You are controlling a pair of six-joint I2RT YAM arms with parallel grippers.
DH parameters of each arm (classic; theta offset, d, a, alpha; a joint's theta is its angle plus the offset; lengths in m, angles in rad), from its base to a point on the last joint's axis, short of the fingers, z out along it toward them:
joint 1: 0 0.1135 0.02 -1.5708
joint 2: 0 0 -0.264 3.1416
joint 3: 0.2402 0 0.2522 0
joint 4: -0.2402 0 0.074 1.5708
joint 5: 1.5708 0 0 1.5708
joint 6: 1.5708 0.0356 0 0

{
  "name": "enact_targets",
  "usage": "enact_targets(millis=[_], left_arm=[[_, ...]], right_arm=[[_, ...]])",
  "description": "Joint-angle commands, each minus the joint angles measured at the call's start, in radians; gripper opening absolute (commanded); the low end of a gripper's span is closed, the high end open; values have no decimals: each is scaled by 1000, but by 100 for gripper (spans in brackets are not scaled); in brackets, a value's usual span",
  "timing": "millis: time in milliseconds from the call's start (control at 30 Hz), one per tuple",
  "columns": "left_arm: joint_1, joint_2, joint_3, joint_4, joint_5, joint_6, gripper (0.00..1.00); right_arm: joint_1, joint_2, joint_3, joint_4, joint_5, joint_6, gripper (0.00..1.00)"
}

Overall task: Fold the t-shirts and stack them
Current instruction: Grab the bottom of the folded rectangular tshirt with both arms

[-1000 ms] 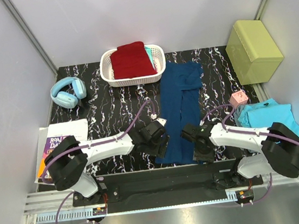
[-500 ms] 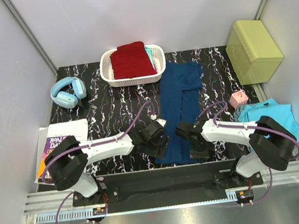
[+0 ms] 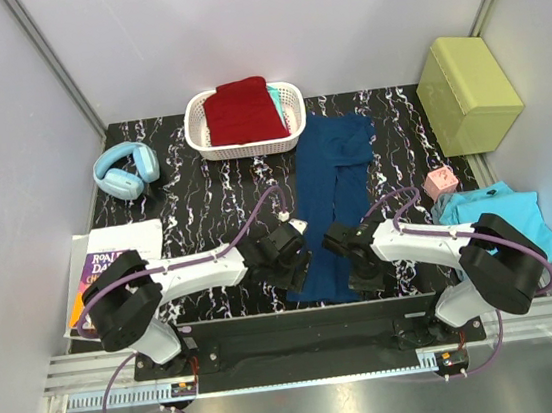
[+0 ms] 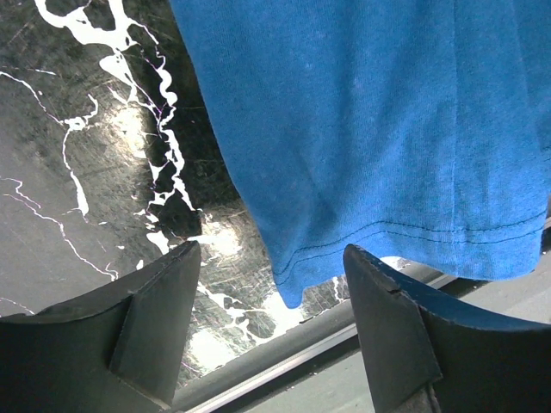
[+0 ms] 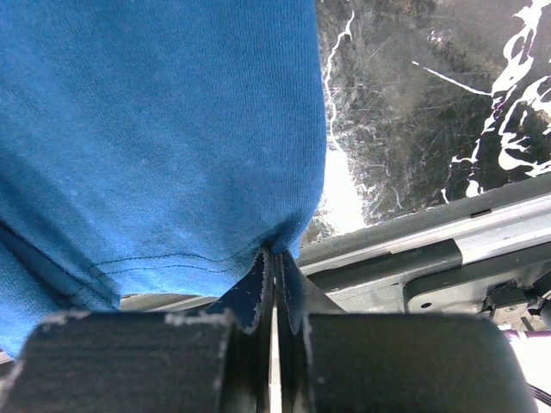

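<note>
Blue tee (image 3: 335, 184) on marbled table (image 3: 204, 190)

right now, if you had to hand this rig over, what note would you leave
Left hand: open, straddling the blue shirt's near left corner, not gripping.
Right hand: shut on its near right hem corner.
Things: blue shirt lies as a long narrow strip mid-table; red shirt in the basket; turquoise shirt bunched at the right.
Done: blue shirt narrowed lengthwise.
Left: fold it short, fold the turquoise shirt, stack.
</note>
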Motion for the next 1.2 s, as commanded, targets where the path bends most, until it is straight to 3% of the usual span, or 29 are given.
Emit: enact_targets(millis=[0,200,367,733,1167], left_arm=[[0,-4,12,33,21,10,70],[-2,6,27,42,41,16,58],[-6,2,26,39,52,14,38],[-9,-36,-48,35,87,-25,43],[-11,-93,-126,67,126,-61,35]], right_arm=[[8,10,-13,20,41,18,0],[8,1,-11,5,48,17,0],[8,-7,-10,-8,55,17,0],[8,-8,-2,-20,61,6,0],[8,-8,16,-43,77,-5,0]])
